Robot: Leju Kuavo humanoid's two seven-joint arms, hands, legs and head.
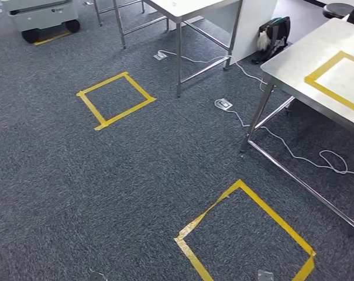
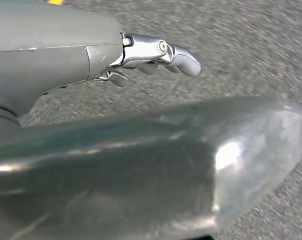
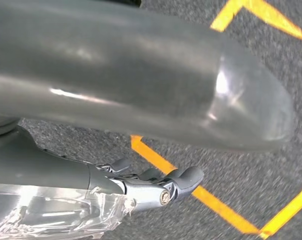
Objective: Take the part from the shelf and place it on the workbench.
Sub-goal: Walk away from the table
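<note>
Your left hand [image 2: 142, 55] hangs over grey carpet with its fingers stretched out straight, apart from the thumb, and nothing in it. Your right hand [image 3: 149, 187] hangs the same way, over yellow tape on the carpet. Crinkled clear plastic [image 3: 59, 215] lies against its underside, and you cannot tell whether the hand grips it or what is inside. You cannot tell where the part is.

Ahead on your right stands the workbench [image 1: 298, 64], a pale top on steel legs with a yellow tape square [image 1: 318, 79] on it. Two more tape squares mark the carpet: the near square [image 1: 276, 215] just in front of you and the far square [image 1: 140, 86] further off to the left.

A black bag [image 1: 272, 35] sits on the floor between the workbench and a second table [image 1: 184, 9], with something pale and fluffy at its mouth. A white cable [image 1: 298, 157] runs from a floor socket [image 1: 223, 105] under the workbench. A wheeled white unit [image 1: 42, 14] stands at the far left; its dark label is too small to read.
</note>
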